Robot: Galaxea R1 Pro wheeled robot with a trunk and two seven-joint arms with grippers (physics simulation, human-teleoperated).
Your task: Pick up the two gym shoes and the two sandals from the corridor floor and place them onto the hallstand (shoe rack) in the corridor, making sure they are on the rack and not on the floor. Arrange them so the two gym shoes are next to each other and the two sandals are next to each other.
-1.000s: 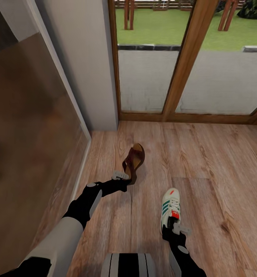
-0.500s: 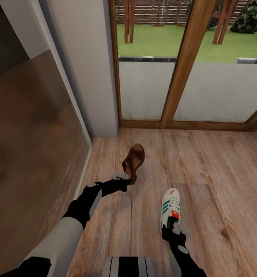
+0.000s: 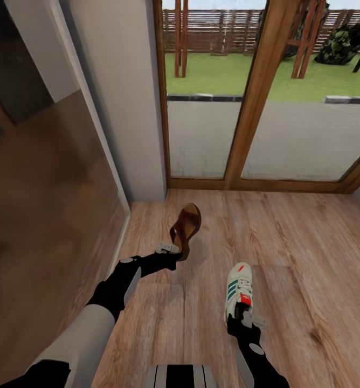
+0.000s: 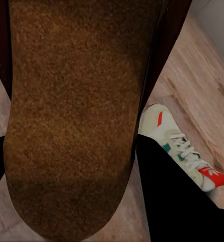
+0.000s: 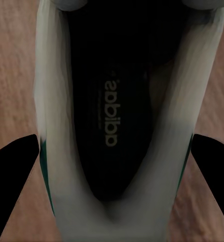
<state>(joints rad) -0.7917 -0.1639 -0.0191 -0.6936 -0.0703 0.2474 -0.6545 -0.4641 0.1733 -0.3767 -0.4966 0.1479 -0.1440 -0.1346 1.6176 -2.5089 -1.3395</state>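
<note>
The left pincer is gripping a brown sandal by its near end, tilting it above the wood floor near the left wall. To its right, the right pincer is clamping the heel of a white gym shoe, toe pointing far.

brown sandal tilted, lifted; white gym shoe toe forward
</note>
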